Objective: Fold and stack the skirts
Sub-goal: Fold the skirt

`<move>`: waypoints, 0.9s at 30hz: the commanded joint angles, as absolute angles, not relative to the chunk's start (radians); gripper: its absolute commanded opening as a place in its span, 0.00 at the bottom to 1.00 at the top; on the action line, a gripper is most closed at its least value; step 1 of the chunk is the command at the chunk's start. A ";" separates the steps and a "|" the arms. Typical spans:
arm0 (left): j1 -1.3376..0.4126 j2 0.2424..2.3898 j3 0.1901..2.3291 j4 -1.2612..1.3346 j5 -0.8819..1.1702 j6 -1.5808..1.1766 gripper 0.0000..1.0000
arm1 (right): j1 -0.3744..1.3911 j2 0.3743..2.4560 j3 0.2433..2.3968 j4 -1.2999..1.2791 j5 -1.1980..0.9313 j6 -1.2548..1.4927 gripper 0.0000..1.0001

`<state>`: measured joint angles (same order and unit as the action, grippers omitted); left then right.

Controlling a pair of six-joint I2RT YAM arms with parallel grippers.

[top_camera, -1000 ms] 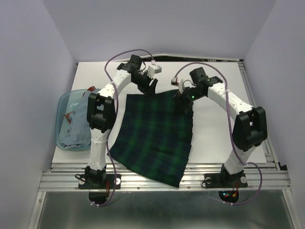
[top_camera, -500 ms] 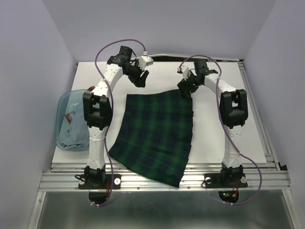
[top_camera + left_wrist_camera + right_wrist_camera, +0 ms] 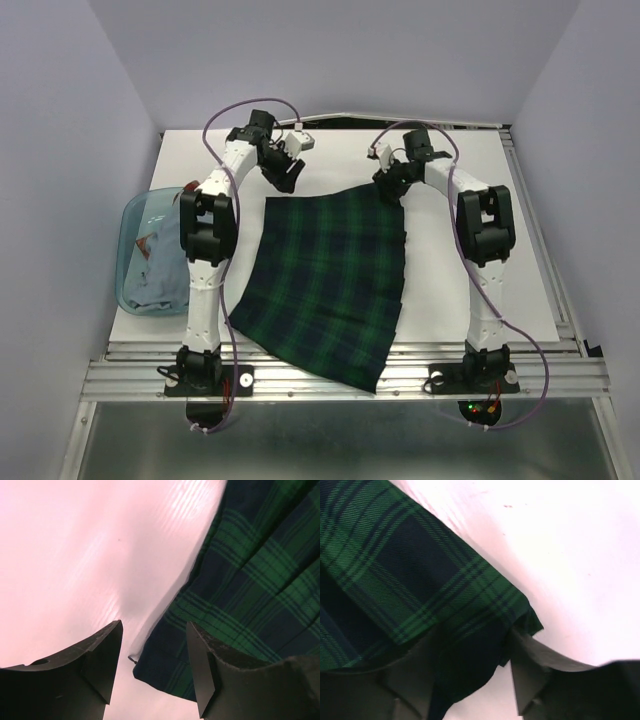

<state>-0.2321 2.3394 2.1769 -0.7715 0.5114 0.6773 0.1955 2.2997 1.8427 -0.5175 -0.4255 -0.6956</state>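
1. Both arms are bolted at the near edge of the worktop (image 3: 470,290). Each is raised to a high elbow and bent forward over the far half.
2. The tartan skirt (image 3: 325,280) is spread flat between the two arms. Its near corner is laid over the metal rails (image 3: 560,375).
3. To the left, a pale grey-blue skirt (image 3: 160,282) is seen crumpled inside a translucent blue tub (image 3: 135,212). The tub's right side is hidden by the left arm.
4. The left hand (image 3: 283,172) is held above the skirt's far left corner. Its fingers (image 3: 97,652) are set apart with nothing between them. Only bare worktop and the cloth's corner are seen beyond.
5. The right hand (image 3: 390,185) is placed at the skirt's far right corner. Dark cloth lies in the gap between its fingers (image 3: 532,677). Their tips are still apart, so the cloth is not yet pinched.
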 commanded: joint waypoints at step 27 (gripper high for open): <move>-0.219 2.395 2.307 -0.632 0.492 0.632 0.00 | 0.143 2.484 2.370 -0.350 -0.221 -0.686 0.01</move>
<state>-0.2295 2.4714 2.2280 -0.6884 0.5030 0.6682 0.1898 2.5427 2.2700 -0.4988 -0.3080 -0.6949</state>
